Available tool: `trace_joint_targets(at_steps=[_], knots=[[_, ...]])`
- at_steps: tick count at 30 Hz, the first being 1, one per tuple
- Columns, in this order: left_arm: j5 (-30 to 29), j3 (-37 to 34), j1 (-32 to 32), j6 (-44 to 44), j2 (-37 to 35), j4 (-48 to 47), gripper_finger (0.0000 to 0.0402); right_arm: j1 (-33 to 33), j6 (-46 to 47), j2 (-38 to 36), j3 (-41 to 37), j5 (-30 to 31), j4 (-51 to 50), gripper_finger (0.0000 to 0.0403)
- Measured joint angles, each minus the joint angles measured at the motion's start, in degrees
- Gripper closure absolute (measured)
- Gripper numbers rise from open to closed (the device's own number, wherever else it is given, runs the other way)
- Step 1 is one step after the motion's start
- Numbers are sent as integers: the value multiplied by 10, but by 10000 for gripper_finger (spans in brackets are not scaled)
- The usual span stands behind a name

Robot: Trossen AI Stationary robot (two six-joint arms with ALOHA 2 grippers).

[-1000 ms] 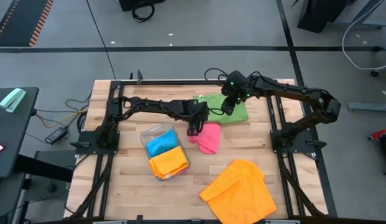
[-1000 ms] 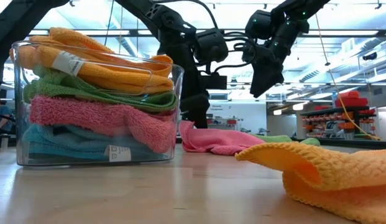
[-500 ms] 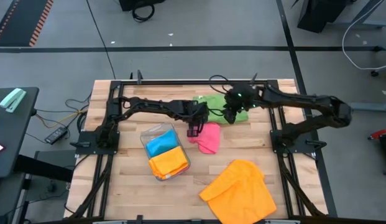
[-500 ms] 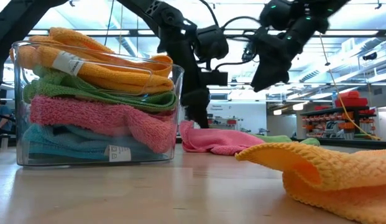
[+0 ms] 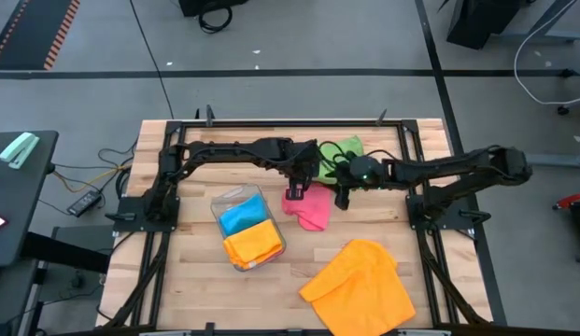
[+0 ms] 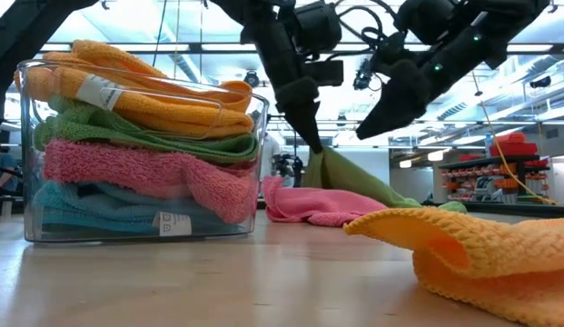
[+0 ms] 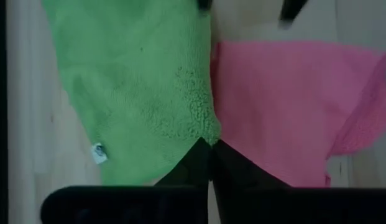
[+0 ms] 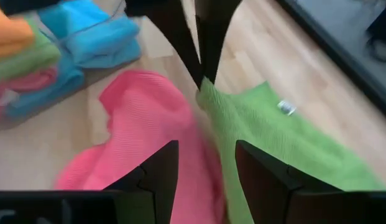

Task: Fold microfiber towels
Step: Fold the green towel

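The bin [image 5: 246, 227], packed with folded towels, is the landmark. Just right of it lies the pink towel [image 5: 310, 205]. Above that, the left gripper [image 7: 209, 163] is clenched on a corner of the green towel [image 5: 338, 154] and lifts it off the table, the cloth hanging in a tent back to the wood behind the pink one. Right of that pinch, the right gripper [image 8: 204, 163] hovers with its fingers apart, empty. Farthest right of the bin, nearer the front edge, sits the orange towel [image 5: 360, 287].

The hold takes only the very corner, so a quick pull may slip it free; the trailing cloth may also drag the pink towel.

A second ago the left fingers were spread low beside the pink towel and the green lay flat; the right arm has since swung down from over it.
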Motion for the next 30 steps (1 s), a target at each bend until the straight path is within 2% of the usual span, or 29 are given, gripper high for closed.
trace_joint_targets(at_steps=[5,10,18,24,30], knots=[[5,6,0,-2,0,-1,394,3,-34,51,14,37,49,235],[5,6,0,-16,0,-6,378,2,-55,91,16,51,80,235],[6,6,4,-55,0,-6,394,-1,-102,114,16,58,105,233],[5,6,9,-76,0,-3,373,-4,-72,116,16,63,126,194],[5,6,9,-76,0,-3,393,-3,-100,143,16,72,127,155]])
